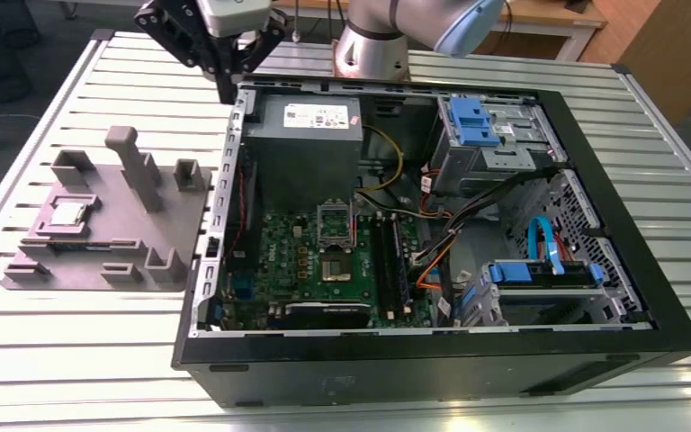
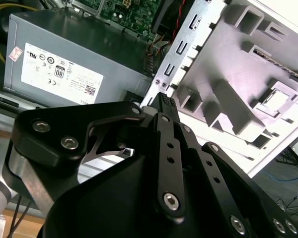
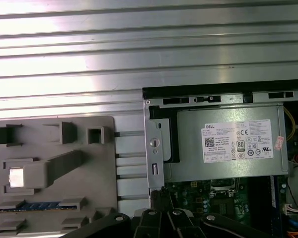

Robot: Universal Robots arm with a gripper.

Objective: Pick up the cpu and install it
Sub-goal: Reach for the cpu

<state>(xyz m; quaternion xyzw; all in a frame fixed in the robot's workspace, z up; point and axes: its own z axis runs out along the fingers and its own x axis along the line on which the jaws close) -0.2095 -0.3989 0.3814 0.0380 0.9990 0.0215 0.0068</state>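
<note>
The gripper [image 1: 228,88] is seen clenched, tips pressed together, nothing held between them. It is held in the air over the wall of the computer case [image 1: 442,369] on the exterior view's left, just beside the grey power supply [image 1: 307,126]. In the second wrist view the closed tips are lined up with the perforated metal edge of that wall.

The motherboard [image 1: 285,261] is laid flat inside the case, next to the power supply, with a square socket [image 1: 336,267] near its middle. Blue drive brackets and loose cables are seen on the exterior view's right side of the case.

The cpu [image 1: 67,212] is lying shiny side up in a square recess of a grey holder [image 1: 118,234]. It is well apart from the gripper and outside the case, on the exterior view's left. A memory stick [image 3: 39,206] is slotted into the same holder, near the cpu. Holder and case are both set on a slatted metal worktop [image 1: 82,360].
</note>
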